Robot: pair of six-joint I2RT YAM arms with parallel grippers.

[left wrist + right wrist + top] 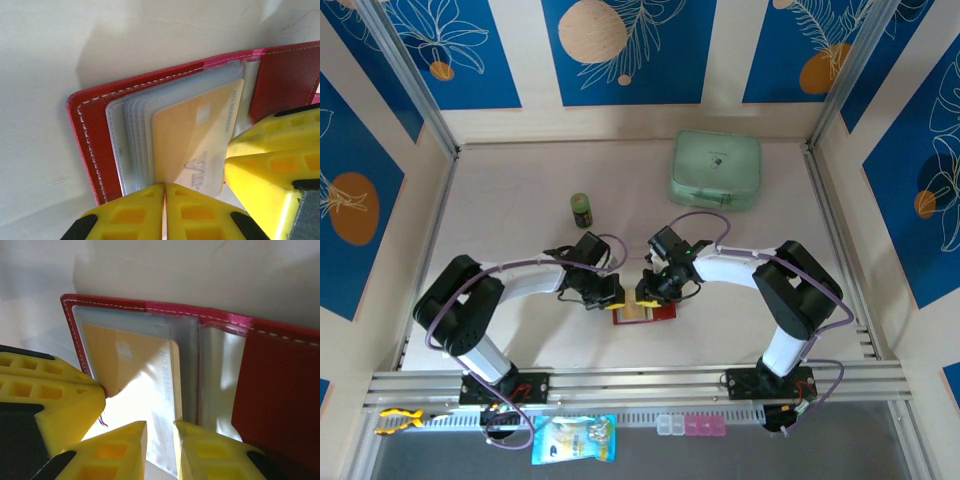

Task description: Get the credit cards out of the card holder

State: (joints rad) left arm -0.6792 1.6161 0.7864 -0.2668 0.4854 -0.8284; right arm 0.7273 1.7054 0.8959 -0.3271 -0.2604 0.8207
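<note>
**A:** Top external view first: where is the card holder (645, 312)?

**B:** It lies open on the counter (520, 190), close to the middle of the near edge. The left gripper (608, 293) and the right gripper (655, 287) meet over it.

**A:** Are any of the credit cards (125, 370) out?

**B:** None that I can see on the counter. A tan-orange card (192, 135) sits at the front of the clear sleeves (127, 140), its far end tucked under plastic.

**A:** And the grippers?

**B:** The left gripper's fingers are pressed together at the left edge of the clear sleeves. I can't tell whether any plastic is nipped between them. The right gripper's jaws stand a little apart, and the card's face shows through the gap, so I'd say it's likely pinching the card and sleeves.

**A:** How far along, then?

**B:** Early, I judge. The holder is open and the first card is being worked at. Every card is left to draw out and set down.
</note>
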